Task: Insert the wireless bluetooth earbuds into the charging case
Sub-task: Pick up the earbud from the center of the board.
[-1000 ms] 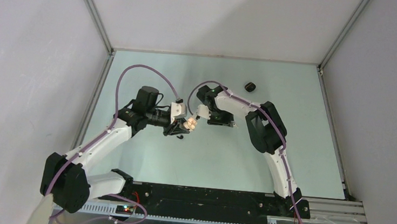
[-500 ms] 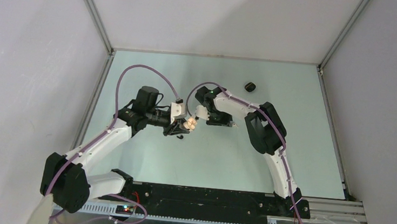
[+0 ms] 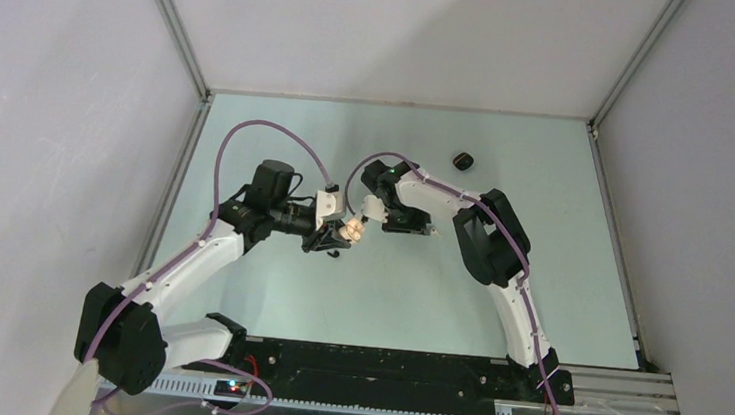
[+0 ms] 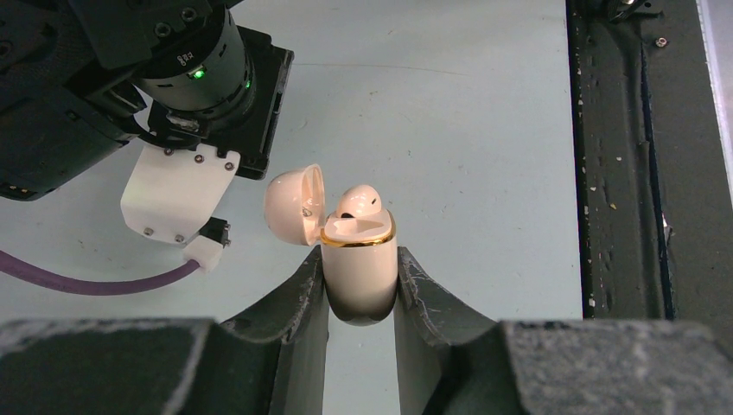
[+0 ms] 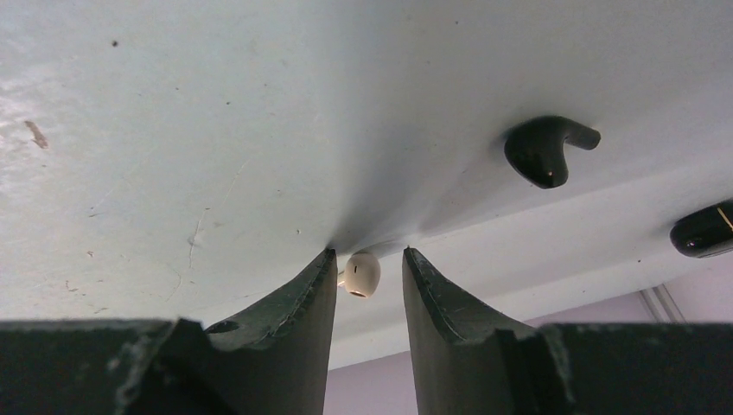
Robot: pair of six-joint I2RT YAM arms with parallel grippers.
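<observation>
Stem of cream earbud (image 5: 361, 274) hides behind parted right hand (image 5: 367, 253); left hand (image 4: 359, 255) clamps case (image 4: 361, 292).

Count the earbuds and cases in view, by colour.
Cream buds: 2
Black buds: 2
Cream case: 1
Black case: 1
Total: 6

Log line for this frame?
left end effector: holds open cream case, seated earbud inside | right end effector: open around loose bud on table
</observation>
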